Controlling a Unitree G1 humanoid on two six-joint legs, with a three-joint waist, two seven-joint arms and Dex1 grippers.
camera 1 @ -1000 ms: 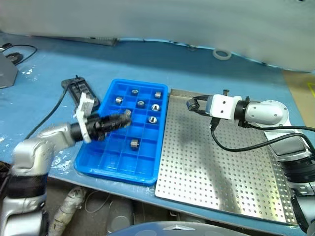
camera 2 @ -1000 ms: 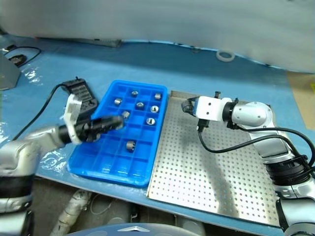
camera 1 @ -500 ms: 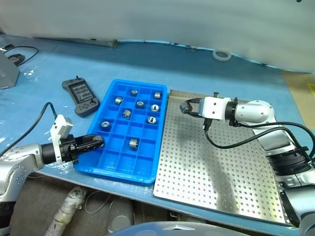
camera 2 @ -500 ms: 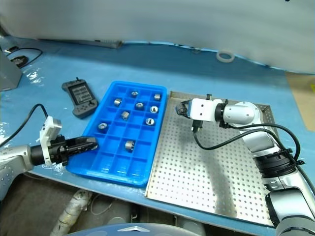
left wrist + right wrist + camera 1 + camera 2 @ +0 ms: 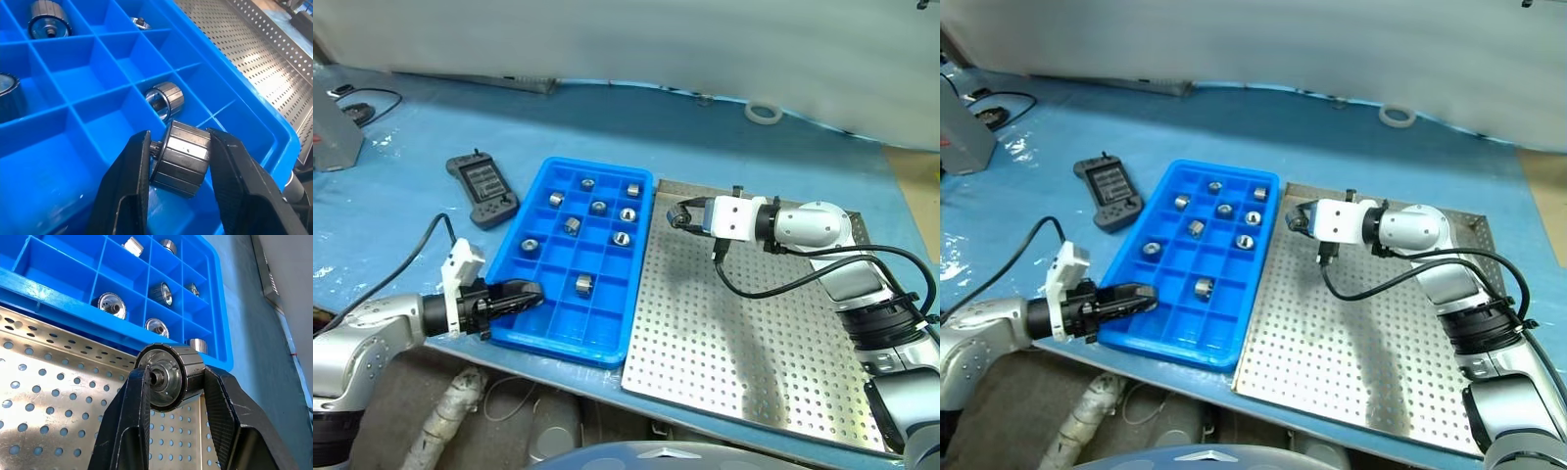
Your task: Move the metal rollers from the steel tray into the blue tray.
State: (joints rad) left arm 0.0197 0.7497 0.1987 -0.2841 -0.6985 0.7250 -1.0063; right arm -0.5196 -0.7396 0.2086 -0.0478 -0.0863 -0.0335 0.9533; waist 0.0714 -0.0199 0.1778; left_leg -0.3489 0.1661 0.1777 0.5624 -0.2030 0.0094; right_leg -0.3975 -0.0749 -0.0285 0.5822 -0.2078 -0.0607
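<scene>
Right gripper (image 5: 171,382) clamps a shiny, ribbed metal roller (image 5: 171,374).

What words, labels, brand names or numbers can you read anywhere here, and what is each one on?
No text can be read.
Handheld controller: its dark screen shows marks too small to read.
Grey box at the table's far left edge: a small red mark, too blurred to read.
Blue tray, steel tray and metal rollers: no lettering visible.
</scene>
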